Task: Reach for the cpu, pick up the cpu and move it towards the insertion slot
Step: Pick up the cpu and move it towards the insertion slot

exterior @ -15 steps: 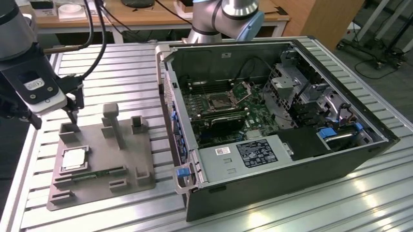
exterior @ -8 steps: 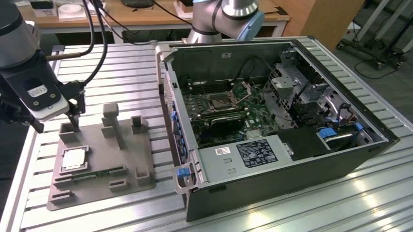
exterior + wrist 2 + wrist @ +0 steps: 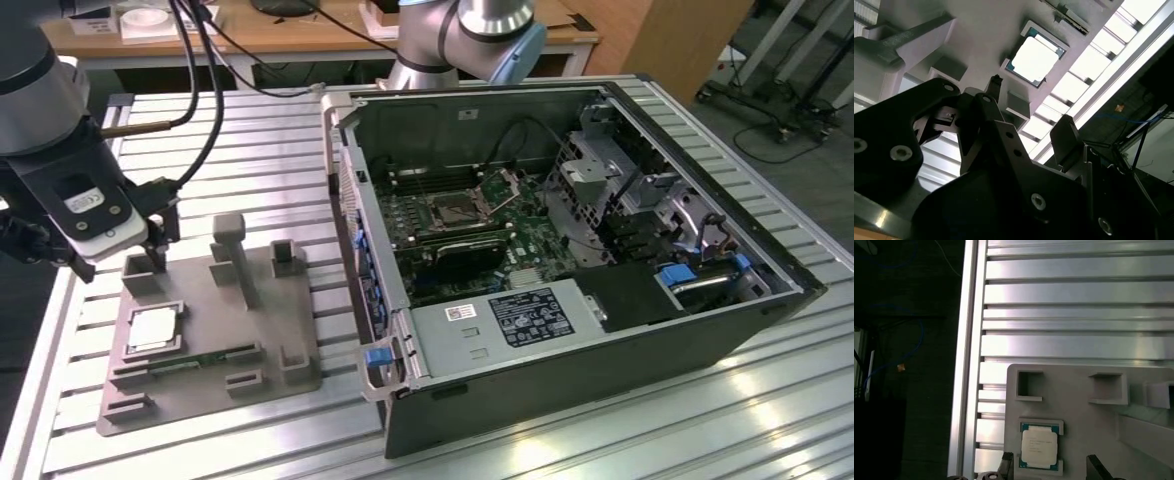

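One cpu [image 3: 1039, 447] in grey tray [image 3: 200, 405] by the edge of the counter [image 3: 641, 430], claw [image 3: 1029, 102] spread empty over the tray: a skewed descent could wedge the chip.

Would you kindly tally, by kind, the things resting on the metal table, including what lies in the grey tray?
tray: 1
computer case: 1
cpu: 1
memory strip: 1
Total: 4

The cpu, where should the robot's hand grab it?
Probably by its two bare edges, coming straight down from above. The cpu lies flat, shiny side up, in the grey tray. Tray lips hug its other two edges, so only the bare pair leaves room to pinch.
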Robot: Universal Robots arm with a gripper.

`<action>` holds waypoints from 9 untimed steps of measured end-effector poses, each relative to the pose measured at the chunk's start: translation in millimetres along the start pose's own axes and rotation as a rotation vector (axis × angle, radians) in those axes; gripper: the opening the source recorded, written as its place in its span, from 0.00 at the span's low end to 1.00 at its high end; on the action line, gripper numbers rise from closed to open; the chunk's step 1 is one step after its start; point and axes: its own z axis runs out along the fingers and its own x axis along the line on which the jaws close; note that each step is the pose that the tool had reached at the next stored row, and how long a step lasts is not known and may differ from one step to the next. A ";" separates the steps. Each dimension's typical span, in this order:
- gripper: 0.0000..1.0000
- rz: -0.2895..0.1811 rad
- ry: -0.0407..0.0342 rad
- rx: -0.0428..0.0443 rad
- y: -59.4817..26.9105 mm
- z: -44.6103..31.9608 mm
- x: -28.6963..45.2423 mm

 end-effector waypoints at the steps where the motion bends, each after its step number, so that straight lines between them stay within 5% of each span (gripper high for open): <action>1: 0.66 0.000 0.0002 0.0002 0.0 0.2 0.0; 9: 0.66 0.000 -0.0002 0.0000 -0.2 1.4 0.0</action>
